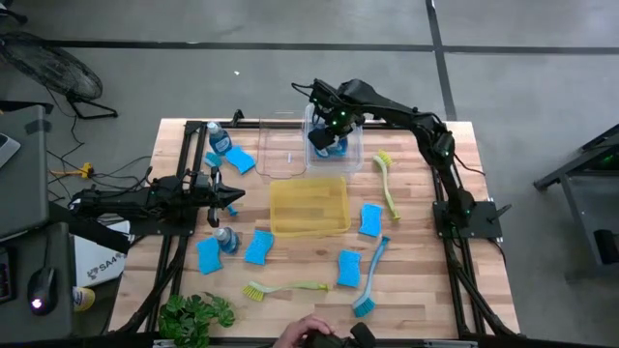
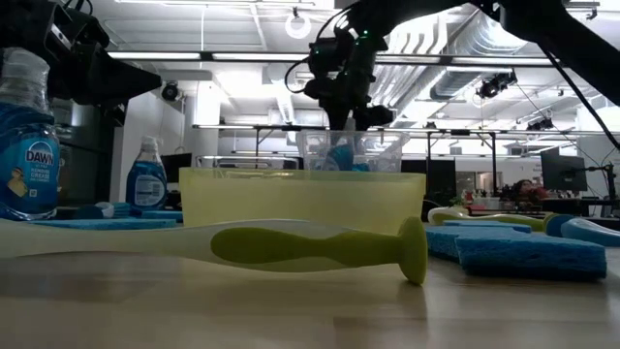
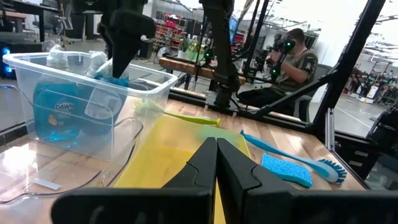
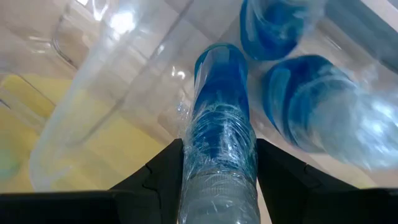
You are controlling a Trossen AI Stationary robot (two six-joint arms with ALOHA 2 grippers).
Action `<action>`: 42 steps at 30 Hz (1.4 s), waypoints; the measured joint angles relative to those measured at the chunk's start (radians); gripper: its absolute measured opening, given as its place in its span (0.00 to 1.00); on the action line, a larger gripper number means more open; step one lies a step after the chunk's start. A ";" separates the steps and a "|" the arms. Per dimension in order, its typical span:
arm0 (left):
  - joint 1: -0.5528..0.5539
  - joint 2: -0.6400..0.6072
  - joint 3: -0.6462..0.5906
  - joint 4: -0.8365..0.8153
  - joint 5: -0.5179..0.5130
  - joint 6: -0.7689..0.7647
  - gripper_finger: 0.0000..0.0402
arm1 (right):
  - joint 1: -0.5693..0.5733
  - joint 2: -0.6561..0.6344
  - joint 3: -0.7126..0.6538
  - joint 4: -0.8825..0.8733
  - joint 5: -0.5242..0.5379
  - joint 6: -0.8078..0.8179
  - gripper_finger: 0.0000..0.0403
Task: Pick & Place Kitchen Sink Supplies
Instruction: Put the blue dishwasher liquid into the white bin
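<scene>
A wooden table (image 1: 416, 290) is standing on grey floor, an open workshop showing behind it. The right claw (image 1: 329, 135) is gripping a bottle (image 4: 219, 134) over the clear bin (image 1: 350, 155) beyond the yellow bin (image 1: 309, 205). "DAWN" is showing on another bottle (image 2: 27, 136). The left claw (image 1: 232, 196), left of the yellow bin, is sitting closed.

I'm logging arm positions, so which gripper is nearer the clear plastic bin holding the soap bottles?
Right. The right gripper hangs over the clear plastic bin, gripping a blue-liquid bottle. The left gripper waits shut, beside the yellow bin.

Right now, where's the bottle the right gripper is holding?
In the high view, the bottle sits between the right gripper's fingers over the clear bin, beyond the yellow bin.
</scene>
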 joint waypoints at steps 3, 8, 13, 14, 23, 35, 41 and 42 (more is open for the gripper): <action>0.000 0.000 0.000 0.000 0.000 0.000 0.00 | 0.001 0.010 0.000 0.017 -0.002 0.002 0.41; 0.000 0.000 0.000 0.000 0.000 0.000 0.00 | 0.000 0.025 0.000 0.017 -0.004 0.011 0.41; 0.000 0.000 0.000 0.000 0.001 0.000 0.00 | 0.000 0.027 0.000 0.005 -0.005 0.026 0.41; 0.000 0.000 0.000 0.000 0.002 0.000 0.00 | 0.000 0.027 0.000 0.007 -0.005 0.026 0.41; 0.000 0.000 0.000 0.000 0.002 0.000 0.00 | 0.000 0.027 0.000 -0.001 -0.005 0.029 0.45; 0.000 0.000 0.000 0.000 0.000 0.000 0.00 | 0.000 0.027 0.000 0.012 0.015 0.029 0.56; 0.000 0.000 0.000 0.000 -0.001 0.000 0.00 | 0.000 0.027 0.000 0.026 0.016 0.029 0.57; 0.000 0.000 0.000 0.000 -0.001 0.000 0.00 | 0.000 0.027 0.000 0.026 0.015 0.029 0.57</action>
